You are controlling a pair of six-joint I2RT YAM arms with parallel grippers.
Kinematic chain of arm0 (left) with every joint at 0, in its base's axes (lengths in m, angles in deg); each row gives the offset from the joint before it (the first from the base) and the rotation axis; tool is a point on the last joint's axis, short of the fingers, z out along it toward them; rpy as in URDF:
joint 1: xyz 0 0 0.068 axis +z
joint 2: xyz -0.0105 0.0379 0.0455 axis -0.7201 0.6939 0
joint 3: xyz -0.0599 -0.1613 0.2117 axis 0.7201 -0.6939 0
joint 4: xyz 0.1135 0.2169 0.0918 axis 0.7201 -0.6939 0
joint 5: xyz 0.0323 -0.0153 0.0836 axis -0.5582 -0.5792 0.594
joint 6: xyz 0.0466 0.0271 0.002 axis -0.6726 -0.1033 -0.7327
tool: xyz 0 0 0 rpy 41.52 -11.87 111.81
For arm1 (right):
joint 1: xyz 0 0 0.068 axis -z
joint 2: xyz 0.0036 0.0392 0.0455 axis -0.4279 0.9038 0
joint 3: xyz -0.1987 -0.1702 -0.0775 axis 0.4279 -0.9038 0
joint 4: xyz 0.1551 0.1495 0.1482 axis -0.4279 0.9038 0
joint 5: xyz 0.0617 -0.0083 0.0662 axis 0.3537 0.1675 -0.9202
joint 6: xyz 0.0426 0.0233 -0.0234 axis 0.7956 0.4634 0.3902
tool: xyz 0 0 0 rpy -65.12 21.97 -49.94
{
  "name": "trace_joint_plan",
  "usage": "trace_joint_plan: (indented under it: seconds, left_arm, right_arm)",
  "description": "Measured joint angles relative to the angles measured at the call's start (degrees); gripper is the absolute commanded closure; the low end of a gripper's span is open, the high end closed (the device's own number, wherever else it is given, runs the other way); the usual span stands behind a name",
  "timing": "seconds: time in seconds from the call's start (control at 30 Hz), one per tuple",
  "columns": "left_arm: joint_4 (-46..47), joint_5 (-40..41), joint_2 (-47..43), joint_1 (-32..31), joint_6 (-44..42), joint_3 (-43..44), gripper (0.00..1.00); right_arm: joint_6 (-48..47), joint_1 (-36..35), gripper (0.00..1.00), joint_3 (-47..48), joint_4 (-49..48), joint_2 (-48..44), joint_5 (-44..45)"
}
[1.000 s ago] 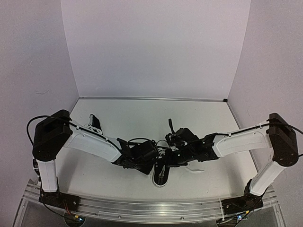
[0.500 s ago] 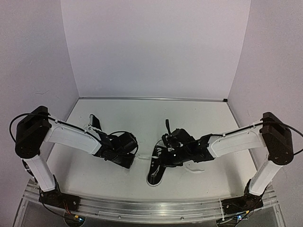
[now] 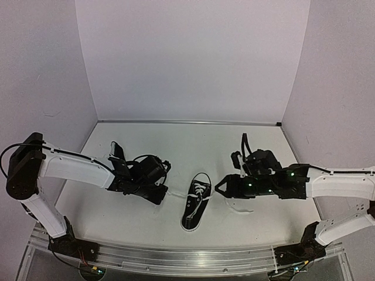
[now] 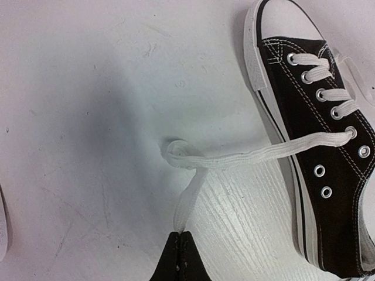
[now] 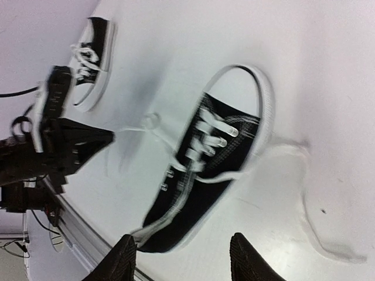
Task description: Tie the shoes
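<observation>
The left gripper [image 4: 181, 239] is seen pinched shut on the end of a white lace [image 4: 246, 157], which is drawn out sideways from an eyelet of the near shoe [image 3: 197, 209] and bent into a small loop on the table [image 3: 152, 143]. The right gripper [image 5: 183, 246] is held spread and empty near that shoe's right side, where the other lace [image 5: 303, 199] is laid loose. The second shoe [image 3: 117, 153] is set behind the left arm [image 3: 76, 167], well apart from the first.
</observation>
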Motion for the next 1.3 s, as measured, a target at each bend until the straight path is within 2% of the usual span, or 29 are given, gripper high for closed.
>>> trace_joint_plan:
  seconds: [0.17, 0.3, 0.5, 0.63, 0.97, 1.17, 1.3]
  left_arm:
    - [-0.10, -0.17, -1.07, 0.00, -1.06, -0.28, 1.00]
    - [-0.04, -0.64, -1.76, 0.00, -1.39, -0.28, 1.00]
    - [0.45, -1.60, -1.93, 0.00, -1.43, -0.28, 1.00]
    - [0.86, -1.90, -1.96, 0.00, -1.56, -0.28, 1.00]
    - [0.94, -1.98, -2.13, 0.00, -2.76, -0.28, 1.00]
    - [0.94, -2.06, -2.13, 0.00, -2.88, -0.28, 1.00]
    - [0.99, -2.46, -2.13, 0.00, -2.91, -0.28, 1.00]
  right_arm:
    - [0.29, 1.61, 0.54, -6.03, 8.69, -0.67, 1.49]
    - [-0.11, 1.61, 0.54, -6.92, 12.54, 2.12, 2.66]
    - [-3.42, 1.61, 0.55, -3.51, 15.68, 12.49, 5.96]
    - [-6.05, 1.62, 0.53, 0.63, 16.62, 16.24, 7.99]
    - [-11.72, 3.43, 0.41, 3.57, 18.34, 15.99, 8.71]
    - [-15.71, 6.79, 0.41, 3.57, 18.80, 15.73, 6.13]
    - [-17.82, 7.23, 0.45, 3.57, 18.74, 16.46, 3.90]
